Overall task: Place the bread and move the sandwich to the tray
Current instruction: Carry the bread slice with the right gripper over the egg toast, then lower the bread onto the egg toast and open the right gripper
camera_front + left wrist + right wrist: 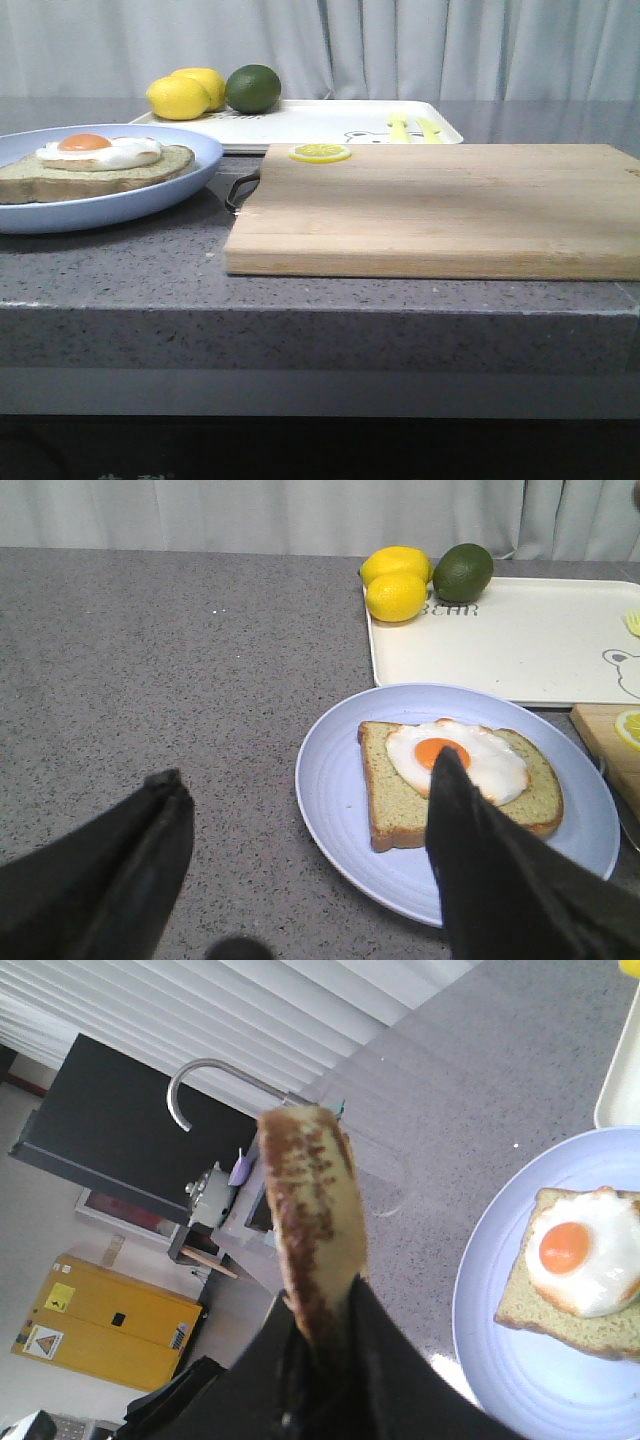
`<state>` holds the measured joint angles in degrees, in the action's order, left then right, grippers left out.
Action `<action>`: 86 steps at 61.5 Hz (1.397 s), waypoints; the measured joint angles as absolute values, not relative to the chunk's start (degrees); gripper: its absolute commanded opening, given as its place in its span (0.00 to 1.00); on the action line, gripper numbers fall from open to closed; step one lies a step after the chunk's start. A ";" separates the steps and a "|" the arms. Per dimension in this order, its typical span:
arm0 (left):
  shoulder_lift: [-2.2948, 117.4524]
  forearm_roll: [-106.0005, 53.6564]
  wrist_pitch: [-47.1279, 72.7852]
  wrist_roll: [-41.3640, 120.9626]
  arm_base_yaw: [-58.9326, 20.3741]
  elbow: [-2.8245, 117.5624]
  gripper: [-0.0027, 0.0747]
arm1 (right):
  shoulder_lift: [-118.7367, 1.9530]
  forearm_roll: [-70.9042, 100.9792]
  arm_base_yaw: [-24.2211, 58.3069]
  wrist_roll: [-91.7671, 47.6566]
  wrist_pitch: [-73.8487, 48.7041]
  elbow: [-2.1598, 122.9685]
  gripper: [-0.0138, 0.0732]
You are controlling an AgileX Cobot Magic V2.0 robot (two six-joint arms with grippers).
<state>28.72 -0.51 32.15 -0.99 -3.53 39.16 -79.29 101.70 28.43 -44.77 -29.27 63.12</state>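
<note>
The sandwich [95, 165], tan bread topped with a fried egg, lies on a round pale blue plate [150, 205] at the left of the counter. The white tray [330, 122] sits behind it. Neither gripper shows in the front view. In the left wrist view my left gripper [303, 770] hangs open over the plate's near rim [335, 800], one finger [470, 840] in front of the sandwich [400, 800]. My right gripper [325, 1320] is shut on the bread [315, 1210], held edge-on and raised beside the plate [500, 1360] and sandwich [560, 1300].
Two lemons [185, 93] and a lime [252, 88] rest on the tray's far left end. A wooden cutting board [440, 210] with a lemon slice [320, 153] lies right of the plate. Grey stone counter [150, 660] spreads left of the plate.
</note>
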 measured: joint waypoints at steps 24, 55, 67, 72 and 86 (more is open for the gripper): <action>28.72 -0.51 32.15 -0.99 -3.53 39.16 0.67 | -94.44 102.53 34.74 -38.98 -27.01 75.75 0.08; 28.72 -0.51 32.15 -0.99 -3.53 39.16 0.67 | -111.64 102.67 35.59 -30.47 -25.37 83.17 0.08; 28.72 -0.51 32.15 -0.99 -3.53 39.16 0.67 | -112.33 102.71 35.59 -30.47 -23.96 83.17 0.18; 28.72 -0.51 32.15 -0.99 -3.53 39.16 0.67 | -112.33 102.81 35.59 -30.35 -23.88 83.17 0.28; 28.72 -0.51 32.15 -0.99 -3.53 39.16 0.67 | -112.33 102.21 34.15 -30.35 -26.62 83.17 0.57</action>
<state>28.72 -0.51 32.15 -0.99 -3.53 39.16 -112.33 102.21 34.15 -30.35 -26.62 83.17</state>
